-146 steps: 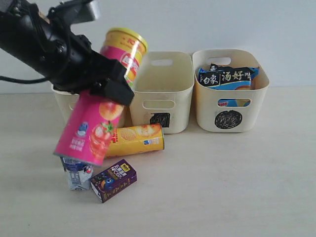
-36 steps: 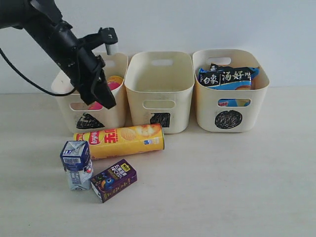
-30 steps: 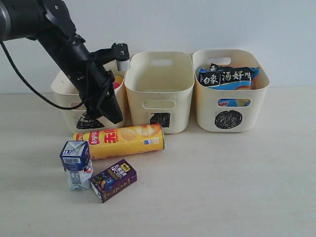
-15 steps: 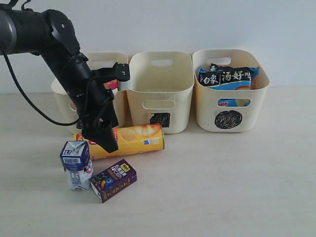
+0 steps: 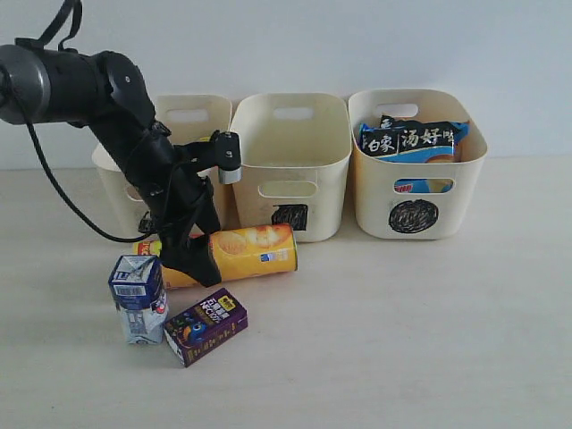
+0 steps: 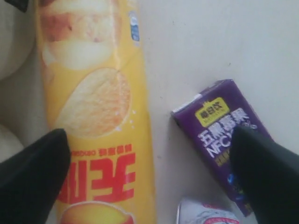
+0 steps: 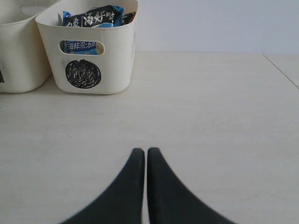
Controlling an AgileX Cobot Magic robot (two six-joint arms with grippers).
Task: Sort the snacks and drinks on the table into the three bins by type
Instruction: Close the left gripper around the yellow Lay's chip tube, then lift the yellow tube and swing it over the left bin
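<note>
3 cream bins stand in a row at the back of the table [image 5: 402,340]: the left bin [image 5: 109,179], partly hidden behind the black left arm, the middle bin [image 5: 268,156] marked with a black scribbled square, and the right bin [image 5: 375,192] marked with a black circle. Noodle packets [image 5: 407,140] stand in the right bin, the front packet showing a black band of Chinese characters, with blue print visible through the handle cut-out. In front of the left and middle bins the yellow Lay's tube [image 5: 246,252] lies on its side on the table. The left gripper [image 5: 190,259] is down over the tube's left half with its jaws spread wide. In the left wrist view the tube runs between the 2 dark fingers [image 6: 32,172]; whether either finger touches it cannot be told. The other finger sits over the purple drink box [image 5: 206,326], which lies flat just in front of the tube. Beside that box, on its left in the exterior view, the blue-and-white carton [image 5: 138,298] stands upright, close to the box. The right gripper [image 7: 146,156] appears only in its own wrist view, above bare table, with its jaws pressed together and nothing between them, well apart from the right bin.
</note>
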